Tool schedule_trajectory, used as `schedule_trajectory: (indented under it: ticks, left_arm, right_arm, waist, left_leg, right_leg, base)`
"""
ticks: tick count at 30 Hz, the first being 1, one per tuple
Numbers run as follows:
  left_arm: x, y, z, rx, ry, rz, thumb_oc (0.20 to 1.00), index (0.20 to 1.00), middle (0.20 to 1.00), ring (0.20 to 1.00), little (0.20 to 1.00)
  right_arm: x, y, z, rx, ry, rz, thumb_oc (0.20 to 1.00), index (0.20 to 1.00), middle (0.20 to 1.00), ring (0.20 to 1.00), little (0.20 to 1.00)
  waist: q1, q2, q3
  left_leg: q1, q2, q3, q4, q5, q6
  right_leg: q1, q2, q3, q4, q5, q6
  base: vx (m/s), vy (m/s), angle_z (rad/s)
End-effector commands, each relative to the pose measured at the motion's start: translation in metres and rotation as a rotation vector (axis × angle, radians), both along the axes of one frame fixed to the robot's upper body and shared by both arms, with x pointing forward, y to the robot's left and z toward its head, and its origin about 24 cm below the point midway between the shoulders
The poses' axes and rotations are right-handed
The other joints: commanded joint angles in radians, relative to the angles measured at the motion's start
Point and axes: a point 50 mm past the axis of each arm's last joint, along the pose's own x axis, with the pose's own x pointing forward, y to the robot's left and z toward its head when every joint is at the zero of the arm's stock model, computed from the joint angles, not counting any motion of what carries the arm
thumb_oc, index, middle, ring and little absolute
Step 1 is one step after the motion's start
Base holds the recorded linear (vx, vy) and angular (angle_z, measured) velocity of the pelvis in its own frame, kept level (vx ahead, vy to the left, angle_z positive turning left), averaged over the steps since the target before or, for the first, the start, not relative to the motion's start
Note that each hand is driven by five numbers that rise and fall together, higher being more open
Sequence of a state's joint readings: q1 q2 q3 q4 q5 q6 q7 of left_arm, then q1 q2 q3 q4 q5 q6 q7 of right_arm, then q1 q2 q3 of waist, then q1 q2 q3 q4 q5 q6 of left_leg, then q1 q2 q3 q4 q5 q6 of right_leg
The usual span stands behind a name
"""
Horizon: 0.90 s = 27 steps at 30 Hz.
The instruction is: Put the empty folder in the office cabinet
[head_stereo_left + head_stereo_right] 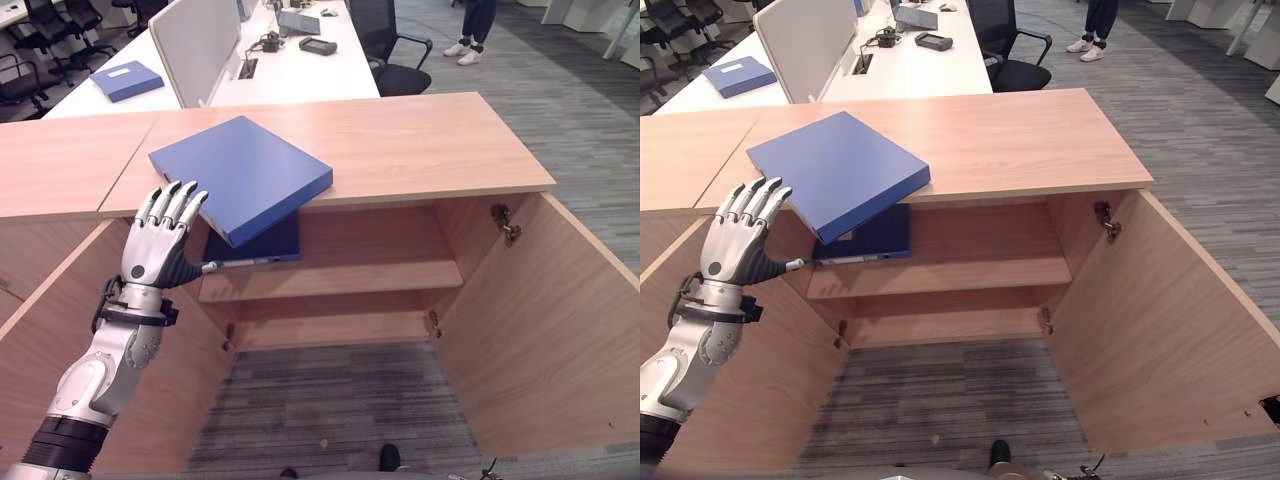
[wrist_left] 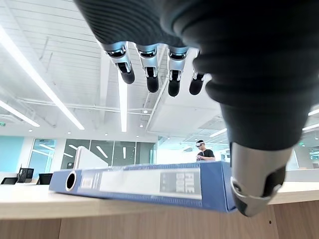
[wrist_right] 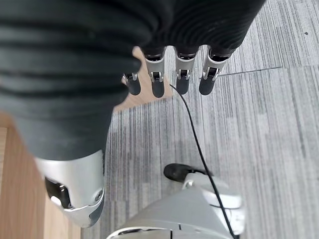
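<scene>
A blue folder [image 1: 240, 175] lies flat on the wooden cabinet top [image 1: 430, 140], with its near corner jutting out over the front edge. My left hand [image 1: 160, 245] is raised just left of that corner, open with straight fingers [image 2: 149, 74], the tips close beside the folder's edge; whether they touch it I cannot tell. The left wrist view shows the folder's spine [image 2: 149, 184] from below. A darker blue folder [image 1: 265, 245] lies inside on the upper shelf [image 1: 340, 280]. My right hand [image 3: 179, 74] hangs open over the carpet.
Both cabinet doors stand open: the right door [image 1: 540, 330] and the left door [image 1: 40, 300]. Behind the cabinet is a white desk with another blue folder [image 1: 127, 80], a divider panel [image 1: 195, 45] and an office chair [image 1: 390, 50]. A person's legs [image 1: 470, 30] stand far back.
</scene>
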<state>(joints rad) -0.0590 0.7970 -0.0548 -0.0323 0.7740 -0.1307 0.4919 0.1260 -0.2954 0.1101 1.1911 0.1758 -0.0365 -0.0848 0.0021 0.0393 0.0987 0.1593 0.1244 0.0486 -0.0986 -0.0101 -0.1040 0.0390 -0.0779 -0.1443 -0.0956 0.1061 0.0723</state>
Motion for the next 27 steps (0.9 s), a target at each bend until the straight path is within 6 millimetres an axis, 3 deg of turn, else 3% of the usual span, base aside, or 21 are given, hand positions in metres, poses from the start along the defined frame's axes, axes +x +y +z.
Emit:
schedule_trajectory:
  ticks: [1,27]
  left_arm:
    - [0.012,-0.012,0.044,0.125,-0.172,-0.073,1.000,1.000,1.000,1.000,1.000]
    - [0.041,-0.017,0.026,0.238,-0.055,-0.041,1.000,1.000,1.000,1.000,1.000]
  right_arm:
    - [0.015,0.000,0.001,-0.008,-0.011,0.034,1.000,1.000,1.000,1.000,1.000]
    - [0.010,-0.005,0.001,-0.011,-0.005,-0.044,1.000,1.000,1.000,1.000,1.000]
  waist:
    - [-0.022,-0.028,0.020]
    - [-0.054,-0.026,0.013]
  left_leg:
    - [0.010,-0.003,-0.012,0.011,-0.076,-0.030]
    - [0.012,0.000,0.020,0.011,-0.074,-0.029]
  right_leg:
    - [0.113,-0.087,0.005,0.012,-0.130,0.115]
    - [0.094,-0.086,0.031,0.009,-0.117,0.122]
  base:
    - [0.00,0.000,0.00]
    - [0.00,0.000,-0.02]
